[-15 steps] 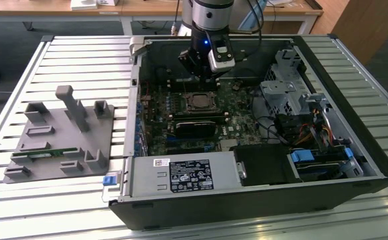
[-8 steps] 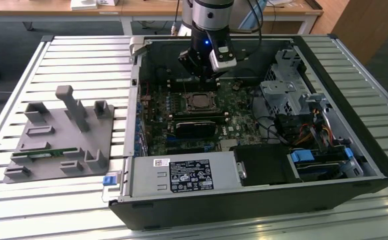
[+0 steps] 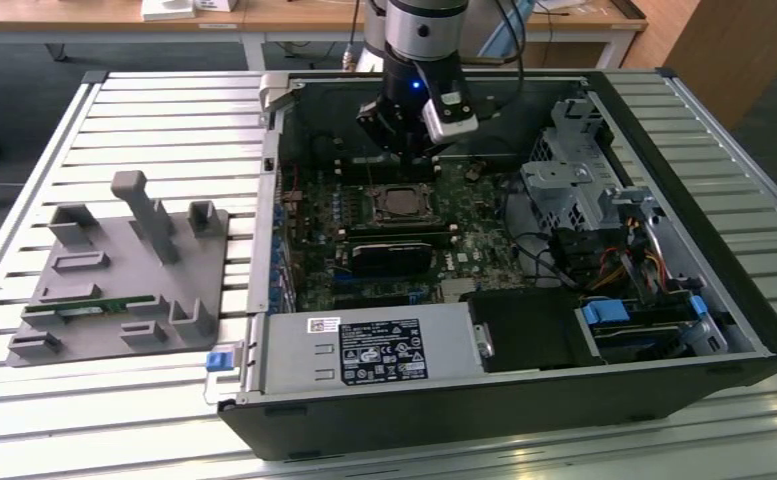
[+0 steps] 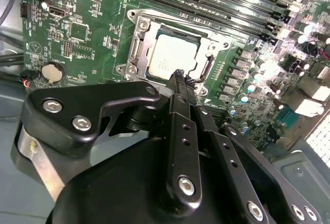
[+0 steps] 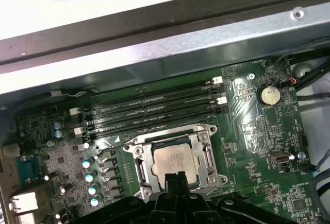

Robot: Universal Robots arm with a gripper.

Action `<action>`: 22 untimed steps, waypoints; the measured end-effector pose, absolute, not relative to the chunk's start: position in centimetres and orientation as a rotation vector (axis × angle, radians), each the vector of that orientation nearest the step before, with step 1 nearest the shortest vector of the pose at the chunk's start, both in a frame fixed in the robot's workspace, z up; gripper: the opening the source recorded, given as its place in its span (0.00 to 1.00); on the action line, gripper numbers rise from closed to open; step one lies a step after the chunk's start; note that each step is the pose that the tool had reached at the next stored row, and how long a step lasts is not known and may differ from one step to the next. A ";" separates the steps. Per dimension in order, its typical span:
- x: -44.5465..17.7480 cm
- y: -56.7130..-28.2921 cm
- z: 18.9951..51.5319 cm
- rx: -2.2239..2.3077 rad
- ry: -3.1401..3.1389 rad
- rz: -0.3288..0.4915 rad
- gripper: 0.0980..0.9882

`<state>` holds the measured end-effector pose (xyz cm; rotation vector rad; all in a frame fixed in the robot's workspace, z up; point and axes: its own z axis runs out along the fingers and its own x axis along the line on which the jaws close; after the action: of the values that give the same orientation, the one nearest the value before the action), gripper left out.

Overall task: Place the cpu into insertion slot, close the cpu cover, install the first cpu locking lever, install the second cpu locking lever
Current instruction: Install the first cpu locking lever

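Fingers (image 4: 178,92): pressed together, with nothing between them; the gripper (image 4: 179,74) hangs just over the near edge of the socket
Cpu (image 4: 172,54): the grey square chip lies flat in the insertion slot (image 4: 131,69); in the first wrist view it sits right past the fingertips
Cpu cover (image 4: 146,44): the silver frame looks folded down around the chip; the chip's top shows through its window
Lever (image 5: 129,140): a thin rod runs out beside the socket; I cannot tell if it is hooked down
Green board (image 5: 252,147): it holds the socket; small parts sit all over it
Memory slots (image 5: 154,110): long black rows just past the socket
Case wall (image 5: 154,44): grey metal, farthest off
Done: I think the chip is in and the cover is shut
Left: the two levers, as far as I can judge; neither looks locked for sure
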<state>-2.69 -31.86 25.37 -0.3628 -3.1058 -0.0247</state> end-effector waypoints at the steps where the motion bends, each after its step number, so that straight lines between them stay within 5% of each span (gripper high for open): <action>1: -2.7 -31.9 25.4 -0.352 -3.107 -0.024 0.01; 22: -5.2 -31.9 25.3 -0.174 -3.125 -0.106 0.01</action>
<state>-5.21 -31.90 25.31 -0.1736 -3.1253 -0.1057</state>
